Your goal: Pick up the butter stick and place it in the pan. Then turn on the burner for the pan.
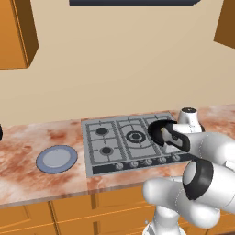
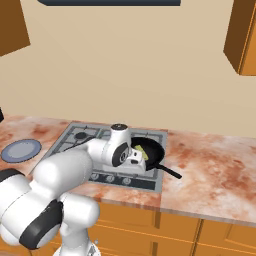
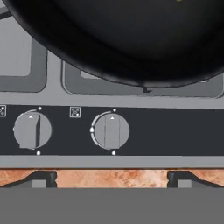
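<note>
The black pan sits on the stove's right-hand burner, its handle pointing right toward the counter. The pale-yellow butter stick lies inside the pan, partly hidden behind my hand. My gripper hovers over the front edge of the stove, just in front of the pan, open with nothing between its fingers. Straight ahead of it on the dark control strip is a grey knob, with a second knob to its left.
A flat blue-grey plate lies on the marbled counter left of the stove. Several knobs line the stove's front strip. Wooden cabinets hang at both upper corners, and drawers run below the counter edge.
</note>
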Robot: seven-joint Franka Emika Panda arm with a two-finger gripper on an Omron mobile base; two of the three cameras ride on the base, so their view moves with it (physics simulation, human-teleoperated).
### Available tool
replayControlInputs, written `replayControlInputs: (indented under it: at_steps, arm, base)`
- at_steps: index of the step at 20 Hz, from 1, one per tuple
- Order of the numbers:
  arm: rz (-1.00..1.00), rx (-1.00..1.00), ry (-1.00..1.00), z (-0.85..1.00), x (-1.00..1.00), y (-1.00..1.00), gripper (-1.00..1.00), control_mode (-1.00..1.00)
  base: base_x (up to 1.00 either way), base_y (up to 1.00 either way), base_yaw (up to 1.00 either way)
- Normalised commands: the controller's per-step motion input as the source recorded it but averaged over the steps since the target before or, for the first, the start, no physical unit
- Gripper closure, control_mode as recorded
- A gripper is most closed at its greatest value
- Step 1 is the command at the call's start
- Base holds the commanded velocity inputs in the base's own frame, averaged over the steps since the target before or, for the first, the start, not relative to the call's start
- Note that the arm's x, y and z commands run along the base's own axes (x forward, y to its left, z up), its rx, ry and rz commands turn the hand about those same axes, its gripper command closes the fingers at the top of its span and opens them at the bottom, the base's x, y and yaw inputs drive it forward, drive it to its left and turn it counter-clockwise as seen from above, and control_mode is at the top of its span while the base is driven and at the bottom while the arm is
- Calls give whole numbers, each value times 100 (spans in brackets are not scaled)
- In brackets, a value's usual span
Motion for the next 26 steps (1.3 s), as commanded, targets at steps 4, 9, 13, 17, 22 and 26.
replayControlInputs:
  at_steps: [4,9,13,17,22,26]
  arm:
    - [0,0,0,-11,0,0,-100,-100]
    - [0,0,0,-13,2,1,-100,-100]
    - [0,0,0,-11,5,2,-100,-100]
    - [0,0,0,-7,4,3,-100,-100]
    - [0,0,0,-10,8,0,-100,-100]
    - [0,0,0,-7,9,0,-100,-100]
  base:
    - [0,0,0]
    - [0,0,0]
    - [0,0,0]
    - [0,0,0]
    - [0,0,0]
    - [0,0,0]
